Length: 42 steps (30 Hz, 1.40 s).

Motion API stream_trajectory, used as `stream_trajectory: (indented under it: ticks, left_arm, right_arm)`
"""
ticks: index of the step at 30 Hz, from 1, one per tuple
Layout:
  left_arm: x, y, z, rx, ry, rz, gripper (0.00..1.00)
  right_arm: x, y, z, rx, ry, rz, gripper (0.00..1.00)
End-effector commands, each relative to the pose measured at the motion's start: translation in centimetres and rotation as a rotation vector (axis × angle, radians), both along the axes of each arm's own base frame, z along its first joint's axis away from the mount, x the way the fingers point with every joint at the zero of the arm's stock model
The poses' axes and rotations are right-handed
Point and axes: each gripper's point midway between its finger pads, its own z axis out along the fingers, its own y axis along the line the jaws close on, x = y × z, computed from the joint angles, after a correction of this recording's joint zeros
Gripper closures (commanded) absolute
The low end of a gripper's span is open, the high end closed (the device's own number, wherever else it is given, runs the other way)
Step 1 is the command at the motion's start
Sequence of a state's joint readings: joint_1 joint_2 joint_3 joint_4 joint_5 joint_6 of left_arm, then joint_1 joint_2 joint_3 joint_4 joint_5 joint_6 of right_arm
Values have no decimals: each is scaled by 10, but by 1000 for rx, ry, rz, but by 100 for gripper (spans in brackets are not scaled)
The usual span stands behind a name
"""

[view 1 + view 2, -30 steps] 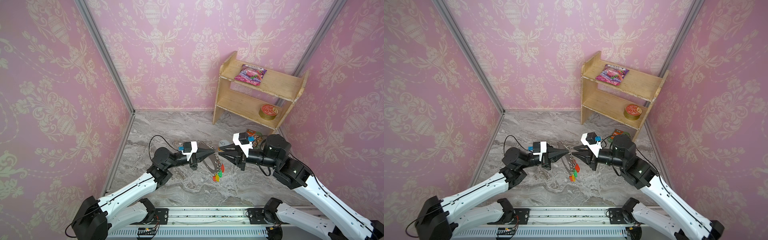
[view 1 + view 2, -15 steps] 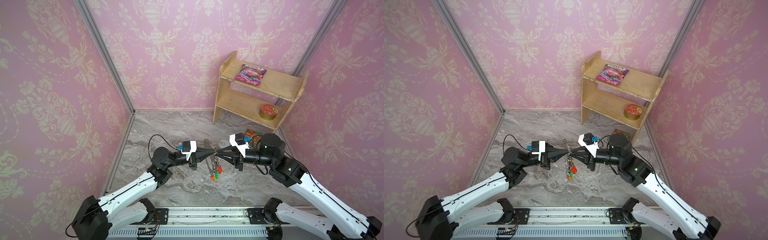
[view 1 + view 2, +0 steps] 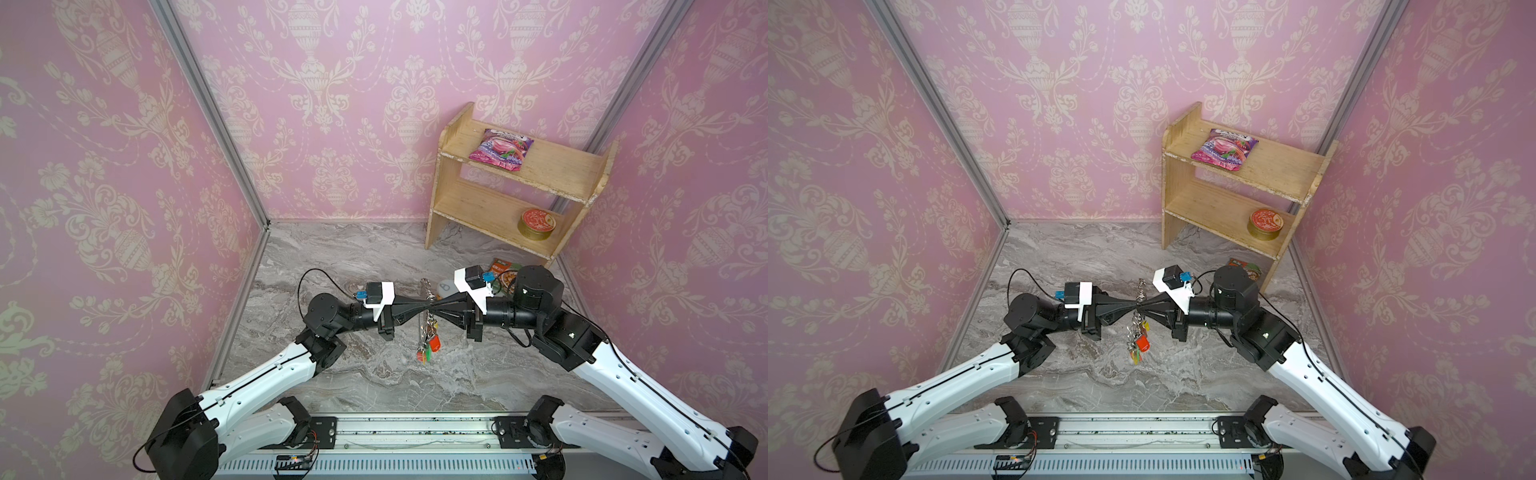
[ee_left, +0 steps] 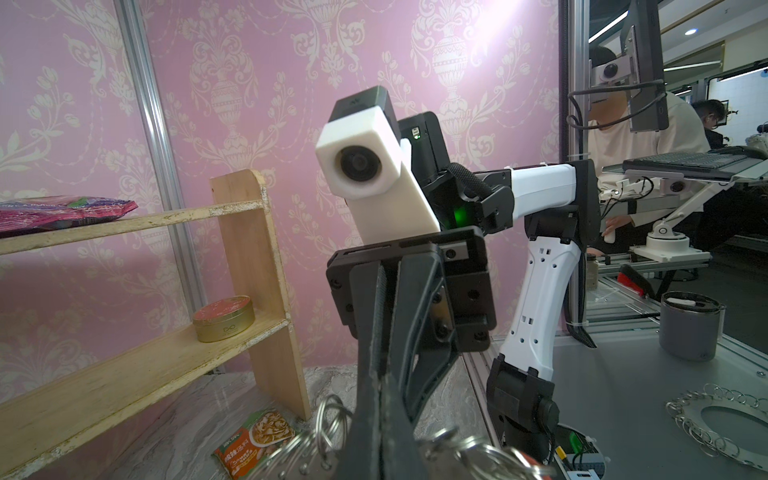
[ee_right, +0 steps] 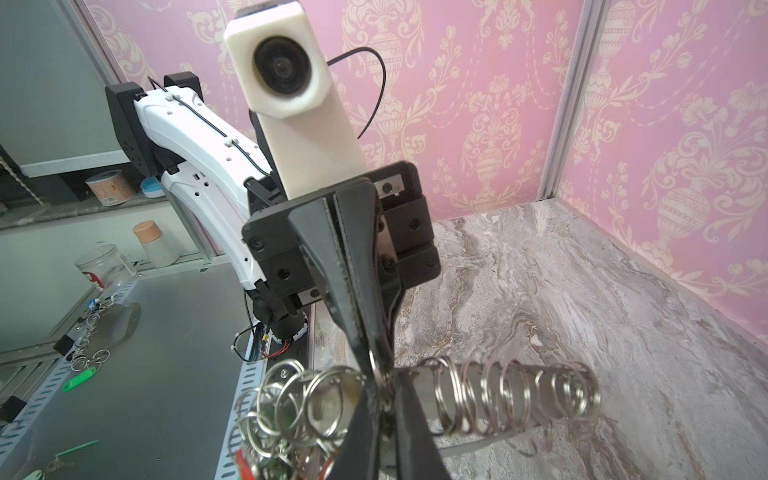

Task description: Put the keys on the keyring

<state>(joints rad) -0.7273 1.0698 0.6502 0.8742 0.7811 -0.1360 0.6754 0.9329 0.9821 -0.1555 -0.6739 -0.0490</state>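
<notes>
Over the middle of the grey, veined counter point(image 3: 374, 249), my left fingers point(image 3: 409, 309) and right fingers point(image 3: 451, 302) meet tip to tip. Both are pinched tight on the keyring point(image 3: 430, 328), which hangs between them. I cannot pick out the keys.

Risk: smooth flat steel may twist or slip from such narrow tips if either arm pulls. Springy wire links dangle loose, and a glossy red tag point(image 3: 435, 344) hangs low.

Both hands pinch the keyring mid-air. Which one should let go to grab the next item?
Left, probably. The left hand and right hand both grip the keyring, but the right one has just come in to take it over.
</notes>
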Motion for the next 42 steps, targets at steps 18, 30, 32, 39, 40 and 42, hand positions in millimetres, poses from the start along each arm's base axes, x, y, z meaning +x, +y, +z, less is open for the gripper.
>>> stream_trajectory:
  ticks: [18, 30, 32, 39, 40, 42]
  left_arm:
    - [-1, 6, 12, 21, -15, 26, 81]
    - [8, 6, -42, 467, 138, 76, 55]
    - [8, 5, -46, 501, 149, 65, 55]
    - [8, 2, -47, 513, 142, 55, 64]
    - [7, 1, -46, 511, 142, 49, 65]
    - [6, -1, -44, 506, 136, 41, 67]
  right_arm:
    - [-1, -7, -6, -76, 17, -19, 100]
    - [6, -20, -34, -360, 51, -101, 100]
    - [7, -18, -37, -401, 45, -105, 100]
    - [7, -12, -39, -415, 50, -94, 100]
    - [7, -11, -39, -414, 52, -92, 100]
    - [8, -10, -38, -410, 52, -89, 100]
